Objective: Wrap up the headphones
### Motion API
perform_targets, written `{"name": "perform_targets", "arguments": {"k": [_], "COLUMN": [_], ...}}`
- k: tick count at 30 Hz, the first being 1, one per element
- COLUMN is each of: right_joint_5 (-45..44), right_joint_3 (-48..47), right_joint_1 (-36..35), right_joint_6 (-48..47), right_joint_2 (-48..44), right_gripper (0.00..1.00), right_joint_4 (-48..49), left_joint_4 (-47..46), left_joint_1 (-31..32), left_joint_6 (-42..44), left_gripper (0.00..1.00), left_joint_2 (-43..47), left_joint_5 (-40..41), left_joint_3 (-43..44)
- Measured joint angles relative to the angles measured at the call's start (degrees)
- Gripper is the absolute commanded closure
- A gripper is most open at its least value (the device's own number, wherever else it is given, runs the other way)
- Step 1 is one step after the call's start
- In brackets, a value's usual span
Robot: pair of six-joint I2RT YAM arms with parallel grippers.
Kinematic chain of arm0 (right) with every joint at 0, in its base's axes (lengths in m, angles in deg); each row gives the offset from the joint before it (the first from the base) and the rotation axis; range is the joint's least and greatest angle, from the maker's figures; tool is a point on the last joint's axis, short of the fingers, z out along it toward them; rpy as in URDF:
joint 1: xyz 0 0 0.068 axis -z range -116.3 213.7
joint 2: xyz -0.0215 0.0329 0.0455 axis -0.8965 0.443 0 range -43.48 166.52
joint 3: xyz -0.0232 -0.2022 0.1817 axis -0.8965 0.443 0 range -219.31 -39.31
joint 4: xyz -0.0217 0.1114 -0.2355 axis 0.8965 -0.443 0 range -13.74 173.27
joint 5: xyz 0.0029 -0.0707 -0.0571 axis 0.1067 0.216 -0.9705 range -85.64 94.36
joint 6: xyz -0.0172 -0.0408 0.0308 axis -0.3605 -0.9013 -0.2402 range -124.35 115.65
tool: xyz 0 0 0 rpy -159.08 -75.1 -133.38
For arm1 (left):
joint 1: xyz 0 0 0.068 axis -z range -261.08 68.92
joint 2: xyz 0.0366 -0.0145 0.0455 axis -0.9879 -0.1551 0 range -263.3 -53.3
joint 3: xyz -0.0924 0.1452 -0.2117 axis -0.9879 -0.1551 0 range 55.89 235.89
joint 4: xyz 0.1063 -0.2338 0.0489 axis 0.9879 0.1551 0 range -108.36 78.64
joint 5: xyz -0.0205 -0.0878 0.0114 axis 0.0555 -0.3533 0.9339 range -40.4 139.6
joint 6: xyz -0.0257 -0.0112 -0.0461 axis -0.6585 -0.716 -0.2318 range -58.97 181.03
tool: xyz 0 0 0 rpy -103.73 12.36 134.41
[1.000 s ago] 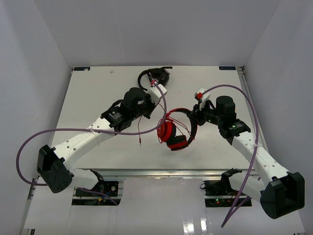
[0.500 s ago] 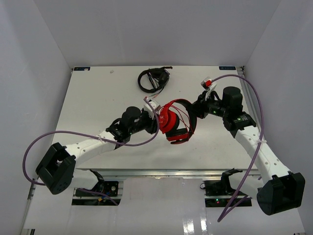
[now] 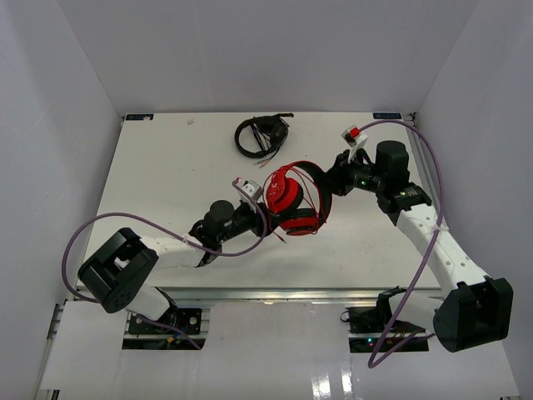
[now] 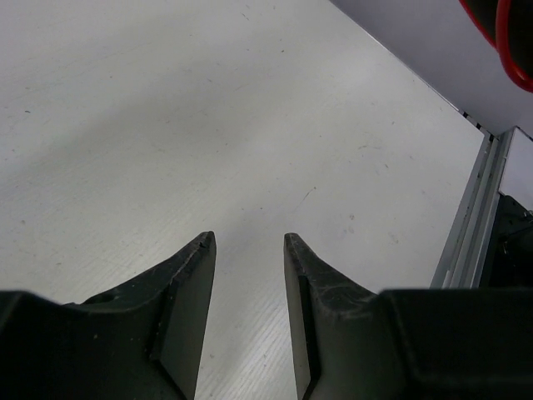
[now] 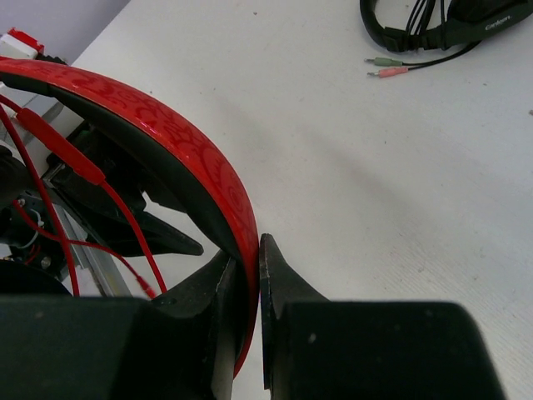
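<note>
The red headphones (image 3: 293, 200) are held off the table at its middle, with the thin red cable (image 3: 315, 193) looped around the earcups. My right gripper (image 3: 333, 179) is shut on the red headband (image 5: 187, 146), which runs between its fingertips in the right wrist view (image 5: 250, 250). The red cable (image 5: 58, 150) hangs to the left there. My left gripper (image 3: 256, 218) is just left of the lower earcup. In the left wrist view (image 4: 247, 242) it is open and empty over bare table. Only a red edge of the headphones (image 4: 510, 42) shows at the top right.
All-black headphones (image 3: 262, 135) with a bundled cable lie at the back of the table; they also show in the right wrist view (image 5: 433, 25), with their plugs (image 5: 387, 67) beside them. The table's metal front rail (image 4: 475, 217) is well away from my left gripper.
</note>
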Motion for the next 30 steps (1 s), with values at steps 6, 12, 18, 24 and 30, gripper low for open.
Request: {"name": "perform_targets", "arguments": {"k": [6, 12, 18, 24, 30], "right_joint_5": [2.3, 3.9, 4.9, 5.4, 5.7], "right_joint_3": [-0.7, -1.0, -1.0, -1.0, -1.0], "right_joint_1": [0.3, 0.4, 1.1, 1.4, 1.4], "right_joint_6": [2.5, 4.1, 5.5, 6.7, 6.8], "right_joint_2": [0.8, 1.3, 1.3, 1.3, 1.3], "right_gripper": [0.92, 0.92, 0.92, 0.92, 0.92], "right_joint_4": [2.7, 4.8, 6.0, 7.1, 7.2], "left_joint_4": [-2.1, -0.2, 6.1, 17.6, 20.9], "left_joint_1": [0.0, -0.2, -1.3, -1.8, -1.9], "left_joint_6": [-0.6, -1.3, -1.6, -0.5, 2.8], "left_gripper": [0.5, 0.46, 0.45, 0.4, 0.34], "left_joint_2": [1.7, 6.7, 16.1, 29.3, 39.4], "left_joint_5": [1.2, 8.8, 16.7, 21.7, 21.6], "left_joint_3": [-1.9, -3.3, -5.5, -5.8, -8.3]}}
